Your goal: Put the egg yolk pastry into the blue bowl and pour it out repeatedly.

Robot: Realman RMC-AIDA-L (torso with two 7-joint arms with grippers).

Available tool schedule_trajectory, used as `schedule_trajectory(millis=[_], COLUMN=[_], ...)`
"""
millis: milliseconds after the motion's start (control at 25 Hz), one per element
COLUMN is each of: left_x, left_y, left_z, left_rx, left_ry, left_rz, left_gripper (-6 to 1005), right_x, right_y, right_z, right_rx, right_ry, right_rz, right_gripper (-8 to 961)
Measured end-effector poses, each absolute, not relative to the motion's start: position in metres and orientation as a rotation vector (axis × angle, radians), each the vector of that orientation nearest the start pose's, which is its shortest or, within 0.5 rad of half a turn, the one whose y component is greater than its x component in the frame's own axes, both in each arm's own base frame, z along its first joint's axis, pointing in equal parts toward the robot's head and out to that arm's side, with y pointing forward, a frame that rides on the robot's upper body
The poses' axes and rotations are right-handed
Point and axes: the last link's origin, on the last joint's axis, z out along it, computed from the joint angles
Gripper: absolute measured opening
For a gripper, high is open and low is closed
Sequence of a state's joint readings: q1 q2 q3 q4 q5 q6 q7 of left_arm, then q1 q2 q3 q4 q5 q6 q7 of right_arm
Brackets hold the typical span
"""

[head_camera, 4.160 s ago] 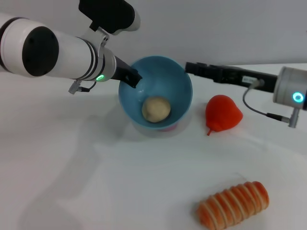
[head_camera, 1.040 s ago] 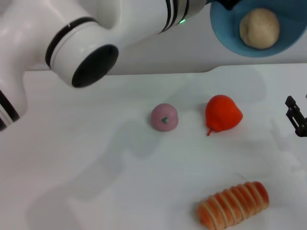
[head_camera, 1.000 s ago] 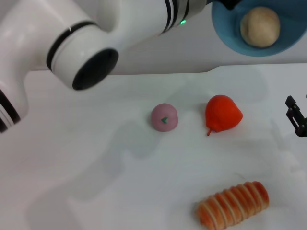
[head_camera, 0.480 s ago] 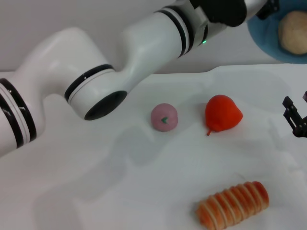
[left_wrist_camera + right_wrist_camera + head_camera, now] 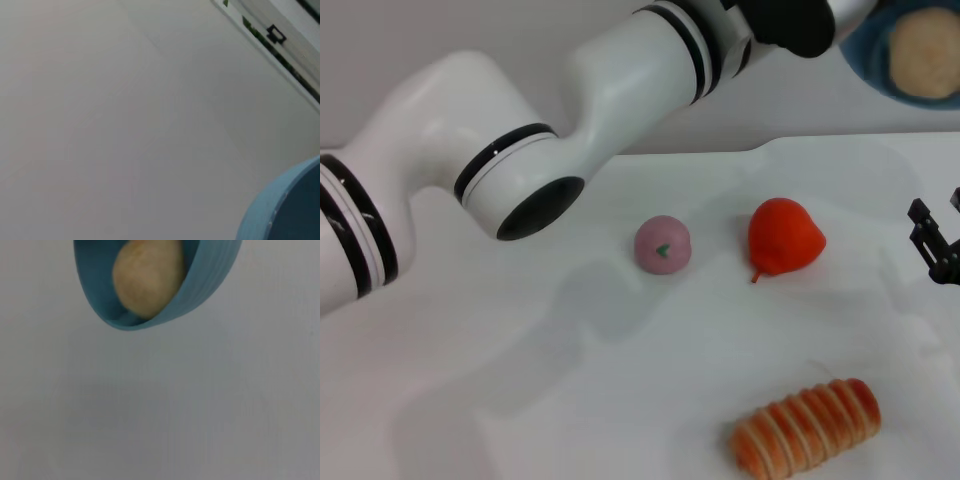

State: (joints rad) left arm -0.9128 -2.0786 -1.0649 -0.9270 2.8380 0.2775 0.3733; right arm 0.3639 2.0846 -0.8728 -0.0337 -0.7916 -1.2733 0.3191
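The left arm (image 5: 520, 160) stretches from the left edge of the head view across the upper half of the scene, its white segments with black rings rising toward the top right corner. Its gripper at that corner is mostly cut off by the frame; it is clenched on the bowl's rim. On the white table (image 5: 520, 400) below, near the middle, sits a pink round ball with a green mark (image 5: 663, 244). Just to its right, apart from it, lies a red pear-shaped toy (image 5: 784, 237) with its small stem pointing down-left. Nearer the robot and further right lies a long orange ridged bread roll (image 5: 807, 427), well apart from both. At the top right corner the blue bowl (image 5: 865, 50) is held up in the air, clear of the table and tilted toward the camera, with the egg yolk pastry (image 5: 923, 55) resting inside it. The right wrist view shows the same bowl from a distance with the pastry lying against its lower wall. At the right edge, low over the table, the right gripper (image 5: 938, 240) shows black fingers spread and holding nothing.
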Motion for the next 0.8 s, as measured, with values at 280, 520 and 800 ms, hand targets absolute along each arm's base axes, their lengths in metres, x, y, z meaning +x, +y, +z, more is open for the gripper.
schedule_trajectory(millis=[280,520,800], left_x=[0.025,0.022,0.012], left_y=[0.419,0.417,0.435], left_z=[-0.082,-0.083,-0.072], left_rx=[-2.054,-2.047,-2.134], left_ry=[0.542,0.555,0.340], left_rz=[-0.548,-0.537,-0.434], left_gripper=[0,-1,-1], right_x=[0.356,0.356,0.354], right_y=[0.290,0.291,0.294], right_z=[-0.014,-0.014,-0.014], right_rx=[-1.744,-1.742,-1.744], right_ry=[0.553,0.562,0.557], right_rz=[0.673,0.682,0.685], right_gripper=[483,482,481])
